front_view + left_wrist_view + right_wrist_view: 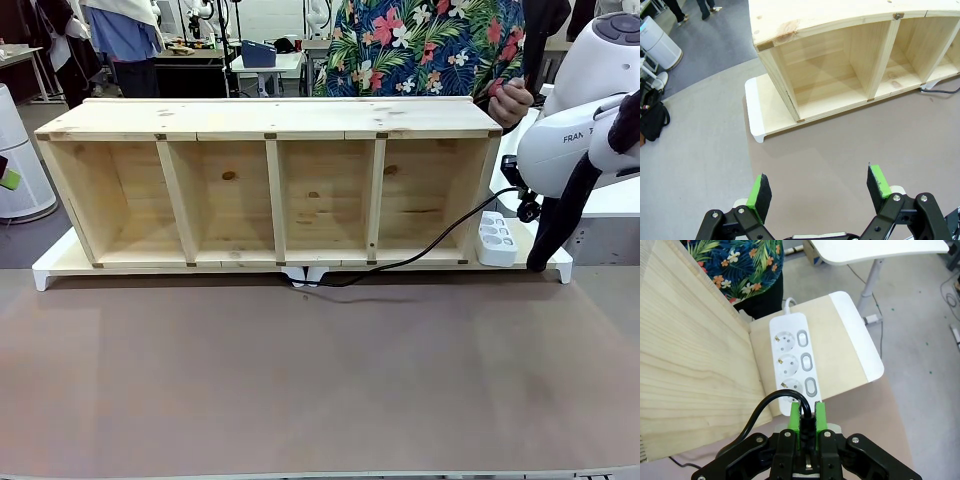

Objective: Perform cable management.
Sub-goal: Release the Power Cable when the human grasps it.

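Right tool [807, 409] clamped on the end of the cable [756, 412] just over the power strip [792, 360]; left tool [819, 187] open above the bare bench [300, 380].

In the right wrist view, the green pads pinch the black cable end at 6 o'clock, with the nearest socket of the white strip just beyond at 12 o'clock. The cord loops away toward 8 o'clock. In the front view, the strip lies at the 3 o'clock end of the four-bay wooden shelf [270, 190]. The cable runs down from the right arm, passes the strip, and trails along the shelf's front foot to about 6 o'clock of the shelf. A person's hand [512, 100] rests at the shelf's top corner near 2 o'clock. The left tool's jaws stand wide apart and hold nothing, with the shelf's end bay at its 12 o'clock.
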`<state>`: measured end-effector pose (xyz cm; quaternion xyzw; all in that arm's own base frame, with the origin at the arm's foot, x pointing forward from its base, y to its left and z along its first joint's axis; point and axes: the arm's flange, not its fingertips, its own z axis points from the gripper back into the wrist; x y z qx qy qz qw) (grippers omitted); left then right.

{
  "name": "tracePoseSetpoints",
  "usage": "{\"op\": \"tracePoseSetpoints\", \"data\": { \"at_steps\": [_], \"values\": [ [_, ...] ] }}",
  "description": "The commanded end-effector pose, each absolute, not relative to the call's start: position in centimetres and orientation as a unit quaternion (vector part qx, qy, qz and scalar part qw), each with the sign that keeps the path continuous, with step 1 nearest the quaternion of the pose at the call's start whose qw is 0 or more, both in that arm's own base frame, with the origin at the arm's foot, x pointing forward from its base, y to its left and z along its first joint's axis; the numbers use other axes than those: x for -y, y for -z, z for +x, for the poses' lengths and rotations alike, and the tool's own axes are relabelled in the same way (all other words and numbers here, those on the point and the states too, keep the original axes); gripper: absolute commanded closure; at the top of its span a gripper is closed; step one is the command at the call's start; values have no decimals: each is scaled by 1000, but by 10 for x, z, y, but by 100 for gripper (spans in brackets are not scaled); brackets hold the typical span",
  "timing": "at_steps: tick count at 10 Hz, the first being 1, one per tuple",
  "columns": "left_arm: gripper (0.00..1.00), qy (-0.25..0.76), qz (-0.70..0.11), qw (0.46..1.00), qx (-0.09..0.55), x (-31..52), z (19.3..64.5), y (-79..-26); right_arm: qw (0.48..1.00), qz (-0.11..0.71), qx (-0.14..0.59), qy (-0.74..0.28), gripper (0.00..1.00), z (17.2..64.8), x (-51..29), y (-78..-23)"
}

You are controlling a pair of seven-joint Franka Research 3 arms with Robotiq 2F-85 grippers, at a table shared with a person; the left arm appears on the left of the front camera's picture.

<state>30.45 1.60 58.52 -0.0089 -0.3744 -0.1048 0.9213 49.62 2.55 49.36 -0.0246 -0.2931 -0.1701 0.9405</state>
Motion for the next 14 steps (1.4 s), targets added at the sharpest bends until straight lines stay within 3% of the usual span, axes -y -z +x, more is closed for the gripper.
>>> {"op": "tracePoseSetpoints", "data": {
  "at_steps": [1,14],
  "values": [
    [0,103,-11,922,372,-17,304,-585,940,-26,294,169,85,496,-27,-493],
    [0,103,-11,922,372,-17,304,-585,940,-26,294,169,85,496,-27,-493]
  ]
}}
